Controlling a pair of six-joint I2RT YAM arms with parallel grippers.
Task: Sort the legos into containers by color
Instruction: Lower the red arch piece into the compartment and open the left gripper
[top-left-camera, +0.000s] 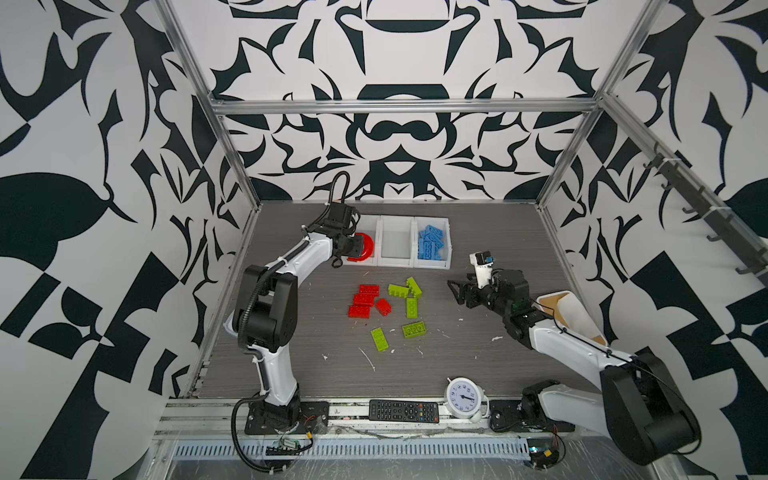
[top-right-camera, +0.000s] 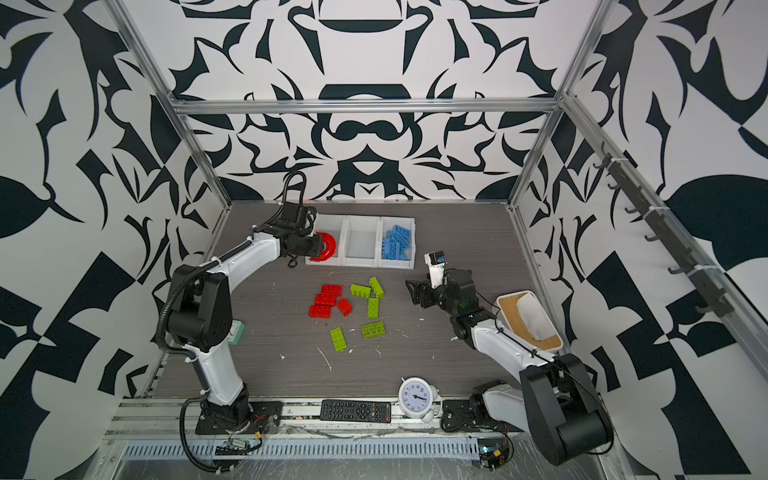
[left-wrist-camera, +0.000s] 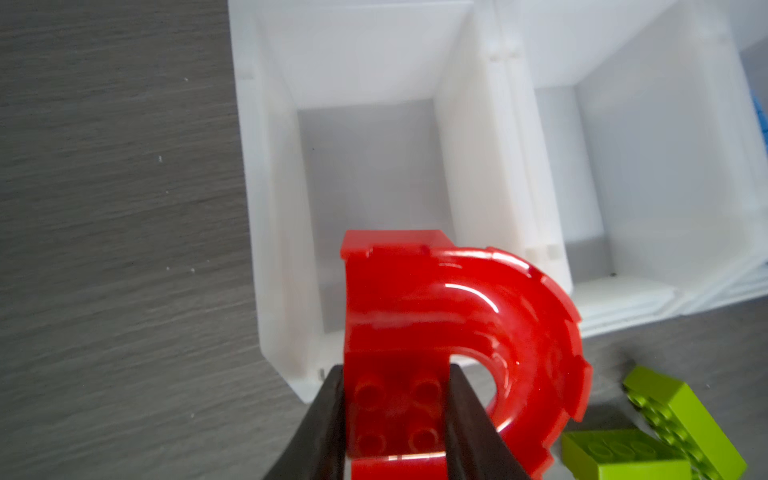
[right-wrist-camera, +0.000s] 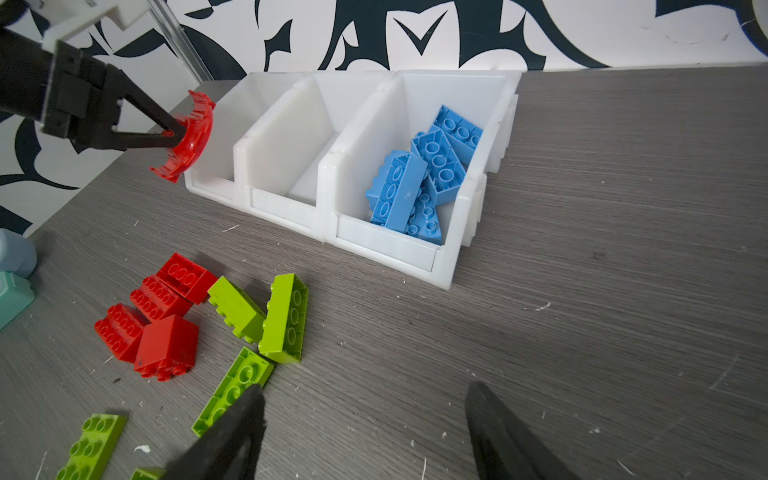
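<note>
My left gripper (top-left-camera: 356, 248) (left-wrist-camera: 397, 399) is shut on the studded foot of the red arch lego (top-left-camera: 368, 248) (left-wrist-camera: 457, 299) and holds it over the front of the left container (left-wrist-camera: 365, 174). The three white containers (top-left-camera: 397, 249) stand in a row at the back. The middle one shows nothing inside, and the right one holds several light blue legos (top-left-camera: 434, 243) (right-wrist-camera: 424, 178). Several red bricks (top-left-camera: 365, 300) (right-wrist-camera: 166, 316) and several lime green bricks (top-left-camera: 409, 293) (right-wrist-camera: 286, 316) lie on the table in front. My right gripper (top-left-camera: 454, 293) (right-wrist-camera: 363, 390) hovers open and empty to the right of the green bricks.
A white tub with a tan interior (top-left-camera: 569, 316) stands at the right edge behind my right arm. A white clock (top-left-camera: 462, 395) and a black remote (top-left-camera: 404, 411) lie along the front rail. A teal object (top-right-camera: 237, 332) sits by the left arm's base.
</note>
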